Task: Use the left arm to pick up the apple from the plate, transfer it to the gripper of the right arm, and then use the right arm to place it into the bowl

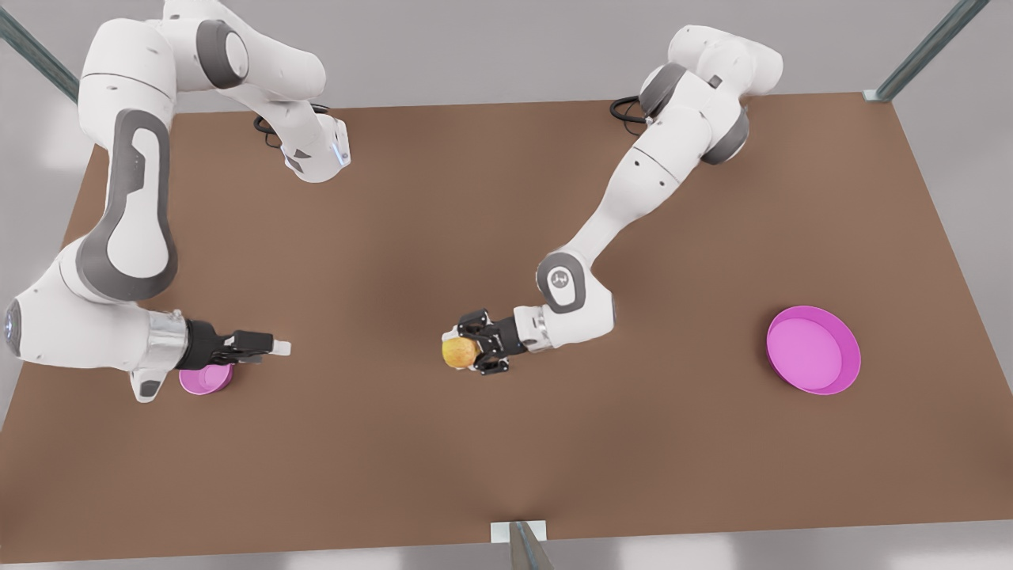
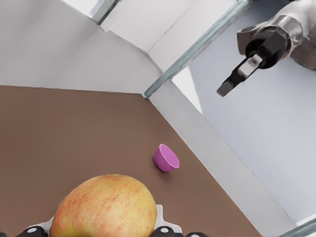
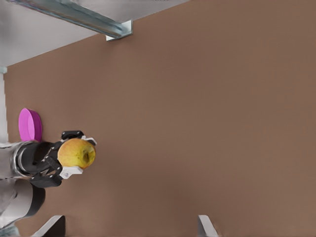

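Left claw: my left gripper [image 1: 465,351] was clamped on the apple [image 1: 459,351], held off the table [image 1: 506,443] near its middle, fingers pointing toward the front view's left.
Apple: gripped across its sides; most of its body stood proud of my fingers, stem end facing the right wrist camera [image 3: 79,153].
Right claw: my right gripper [image 1: 273,347] hung at the front view's left, above the bowl [image 1: 204,378], fingers spread wide open with nothing between them.
Gap: the two claws were well apart and roughly level, facing one another.
Plate: the plate [image 1: 813,350] sat bare at the front view's right, well apart from both claws.
Stage, as judged: pickup done; handover not yet begun.
Risk one: the right fingers looked wide enough to take the apple; closing in askew could still knock it loose.
Risk two: a round fruit offers little flat; an off-centre pinch could roll it out.
Risk three: releasing my left hold before the right had closed would drop it onto the table.
Risk four: the bowl is barely wider than the apple; a poor release could catch the rim.
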